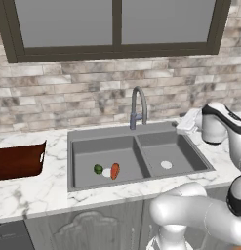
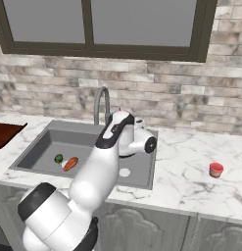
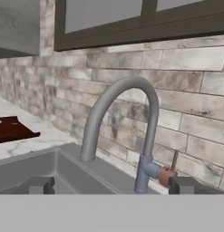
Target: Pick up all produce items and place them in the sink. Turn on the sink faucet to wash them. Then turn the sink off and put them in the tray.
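Left base view: a tapered orange-red vegetable (image 1: 115, 171) and a small round dark-green fruit (image 1: 98, 169) lie near each other in the left basin of the dark grey double-basin sink (image 1: 156, 134); a reddish-brown wooden tray (image 1: 18, 160) sits on the marble bench (image 1: 29, 195) to the left.
Right base view: the white arm reaches over the sink; a small red cup (image 2: 216, 169) stands well apart on the right.
Hand view: jaws spread wide, empty, facing the tall grey gooseneck faucet (image 3: 120, 122).
Handling: the faucet's small reddish lever (image 3: 170, 171) looks stiff; push its free end. The produce looks light, firm and smooth; take each across its middle.

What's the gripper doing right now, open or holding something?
Gripper: open, holding nothing, pointed at the sink faucet.
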Controlling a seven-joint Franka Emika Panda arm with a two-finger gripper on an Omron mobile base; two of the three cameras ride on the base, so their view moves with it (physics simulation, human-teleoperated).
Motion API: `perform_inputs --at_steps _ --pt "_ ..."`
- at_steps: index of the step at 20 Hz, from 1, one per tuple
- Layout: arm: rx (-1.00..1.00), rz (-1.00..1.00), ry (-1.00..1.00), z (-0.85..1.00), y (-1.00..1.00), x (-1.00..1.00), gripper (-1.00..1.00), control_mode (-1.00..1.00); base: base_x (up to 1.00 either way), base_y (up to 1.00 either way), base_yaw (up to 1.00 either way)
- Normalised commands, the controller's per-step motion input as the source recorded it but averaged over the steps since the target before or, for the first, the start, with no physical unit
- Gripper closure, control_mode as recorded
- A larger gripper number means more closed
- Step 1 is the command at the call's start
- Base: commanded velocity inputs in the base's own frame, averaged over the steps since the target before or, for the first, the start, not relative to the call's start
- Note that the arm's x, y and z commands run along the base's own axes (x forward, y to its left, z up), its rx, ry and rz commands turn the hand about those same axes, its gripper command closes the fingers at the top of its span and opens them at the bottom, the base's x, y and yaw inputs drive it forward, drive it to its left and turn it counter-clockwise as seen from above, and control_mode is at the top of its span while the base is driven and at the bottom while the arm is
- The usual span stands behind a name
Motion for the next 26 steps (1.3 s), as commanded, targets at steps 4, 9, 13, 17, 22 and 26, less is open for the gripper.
perform_inputs --at_steps 4,9,13,17,22,26 --pt "-0.04 0.01 0.0 0.0 0.15 0.09 -1.0 -1.0 0.0 0.0 0.0" --pt "-0.03 0.01 0.0 0.0 0.27 0.13 -1.0 -1.0 0.0 0.0 0.0" --pt "0.0 0.0 0.0 0.0 0.14 0.14 -1.0 -1.0 0.0 0.0 0.0" --pt "0.0 0.0 0.0 0.0 0.05 0.13 -1.0 -1.0 0.0 0.0 0.0" --pt "0.0 0.0 0.0 0.0 0.0 0.16 -1.0 -1.0 0.0 0.0 0.0" --pt "0.0 0.0 0.0 0.0 0.0 0.14 -1.0 -1.0 0.0 0.0 0.0"
